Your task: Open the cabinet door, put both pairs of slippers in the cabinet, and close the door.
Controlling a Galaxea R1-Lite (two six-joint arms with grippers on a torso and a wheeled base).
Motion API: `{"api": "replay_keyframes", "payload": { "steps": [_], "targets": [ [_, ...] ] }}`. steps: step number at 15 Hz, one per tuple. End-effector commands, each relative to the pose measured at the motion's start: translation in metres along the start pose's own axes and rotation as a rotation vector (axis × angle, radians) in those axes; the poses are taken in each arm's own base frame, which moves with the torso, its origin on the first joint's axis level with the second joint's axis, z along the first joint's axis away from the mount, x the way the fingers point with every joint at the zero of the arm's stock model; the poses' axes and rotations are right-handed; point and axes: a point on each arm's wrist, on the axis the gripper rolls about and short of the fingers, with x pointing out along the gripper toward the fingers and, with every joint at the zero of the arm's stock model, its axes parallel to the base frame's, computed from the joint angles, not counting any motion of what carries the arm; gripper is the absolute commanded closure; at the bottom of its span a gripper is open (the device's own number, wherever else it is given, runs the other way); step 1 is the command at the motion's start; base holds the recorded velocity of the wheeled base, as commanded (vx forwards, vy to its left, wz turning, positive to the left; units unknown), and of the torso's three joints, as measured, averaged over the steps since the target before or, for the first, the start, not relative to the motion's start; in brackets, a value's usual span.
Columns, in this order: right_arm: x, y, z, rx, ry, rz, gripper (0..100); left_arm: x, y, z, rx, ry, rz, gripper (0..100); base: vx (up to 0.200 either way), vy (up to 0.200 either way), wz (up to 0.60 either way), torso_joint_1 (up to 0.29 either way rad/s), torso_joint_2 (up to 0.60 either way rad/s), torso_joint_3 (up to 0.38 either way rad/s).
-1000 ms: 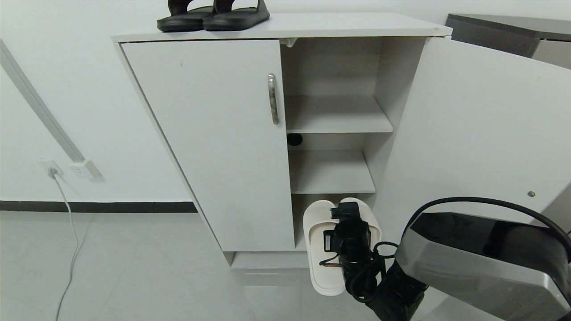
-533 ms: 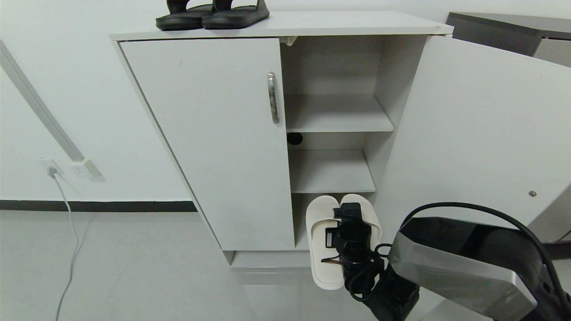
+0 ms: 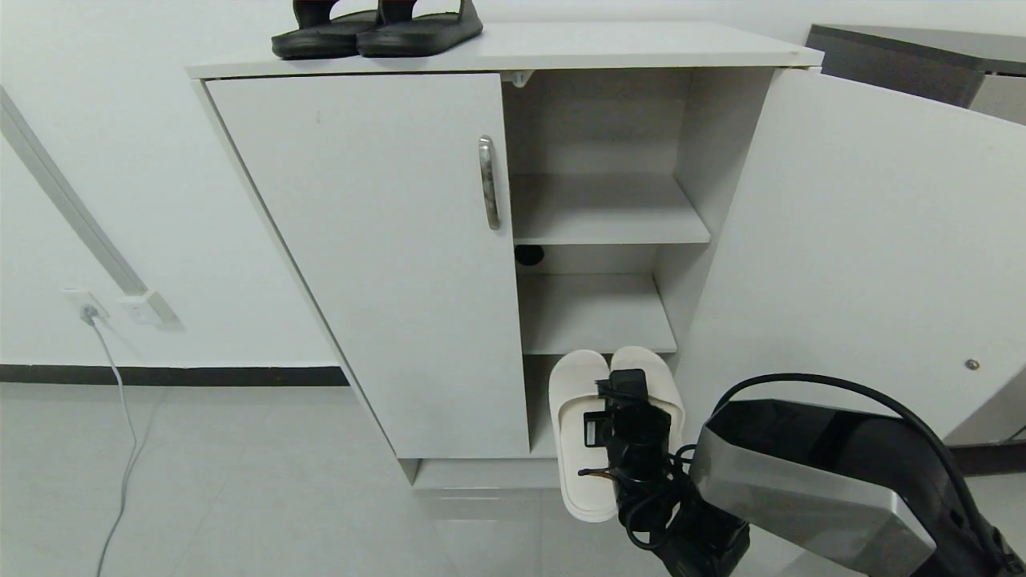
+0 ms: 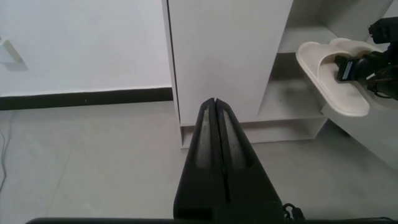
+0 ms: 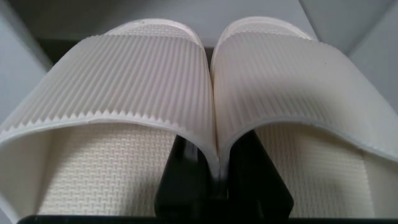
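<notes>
White slippers (image 3: pixel 571 469), inner straps pinched between right jaws

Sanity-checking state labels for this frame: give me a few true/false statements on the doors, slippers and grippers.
1. The cabinet's right door stands open. True.
2. The black slippers are on the middle shelf. False: the black slippers sit on the cabinet top.
3. The right gripper is shut on the white slippers, pinching their inner strap edges together. True.
4. The left gripper is open. False: the left gripper is shut and holds nothing.
5. The left door is open as well. False: the left door is closed.
</notes>
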Motion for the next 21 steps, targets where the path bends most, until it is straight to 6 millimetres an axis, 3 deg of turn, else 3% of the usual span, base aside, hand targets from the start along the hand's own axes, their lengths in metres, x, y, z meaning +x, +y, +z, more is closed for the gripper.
{"api": "replay_keyframes", "payload": {
  "steps": [1, 7, 12, 19, 21],
  "targets": [
    [0.000, 0.000, 0.000, 0.000, 0.000, 0.000, 100, 0.000, 0.000, 0.000, 0.000, 0.002, -0.001, 100, 0.200, 0.000, 0.00, 0.002, 0.00, -0.002],
    [0.000, 0.000, 0.001, 0.005, -0.005, 0.000, 100, 0.000, 0.000, 0.000, 0.000, 0.002, 0.002, 100, 0.200, 0.000, 0.00, 0.006, 0.00, 0.003],
    [0.005, 0.000, 0.004, -0.026, -0.003, 0.042, 100, 0.000, 0.000, 0.000, 0.000, 0.002, 0.005, 100, 0.000, 0.000, 0.00, 0.000, 0.00, 0.000],
    [0.061, 0.007, 0.036, -0.006, 0.043, 0.026, 100, 0.000, 0.000, 0.000, 0.000, 0.000, 0.005, 100, 0.000, 0.000, 0.00, 0.000, 0.00, 0.000],
    [0.075, 0.010, 0.034, 0.011, 0.046, 0.015, 100, 0.000, 0.000, 0.000, 0.000, 0.002, 0.005, 100, 0.000, 0.000, 0.00, 0.000, 0.00, 0.000]
  ]
}}
